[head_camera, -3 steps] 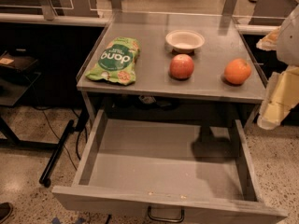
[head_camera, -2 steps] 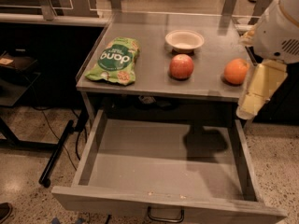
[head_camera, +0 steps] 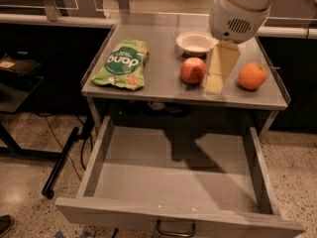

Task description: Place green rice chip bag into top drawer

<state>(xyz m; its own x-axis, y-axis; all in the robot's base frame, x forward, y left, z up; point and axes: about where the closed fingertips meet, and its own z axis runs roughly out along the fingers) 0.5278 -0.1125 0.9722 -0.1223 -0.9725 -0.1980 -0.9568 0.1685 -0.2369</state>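
Note:
The green rice chip bag [head_camera: 121,64] lies flat on the left part of the grey table top [head_camera: 158,90], logo up. The top drawer [head_camera: 173,177] is pulled open below the table, its grey bottom bare, with the metal loop handle [head_camera: 176,229] at the front. My gripper [head_camera: 216,82] hangs from the white arm housing [head_camera: 238,11] over the table's right half, between the apple [head_camera: 192,70] and the orange [head_camera: 252,76]. It is well to the right of the bag and holds nothing that I can see.
A white bowl [head_camera: 194,42] sits behind the apple, partly under the arm. A dark stand with cables [head_camera: 62,160] is on the floor to the left of the drawer. A shoe tip [head_camera: 5,225] shows at the bottom left.
The arm has swung in from the right edge, leftward over the table top, and now hangs between the apple and the orange. The bag and the drawer have not moved.

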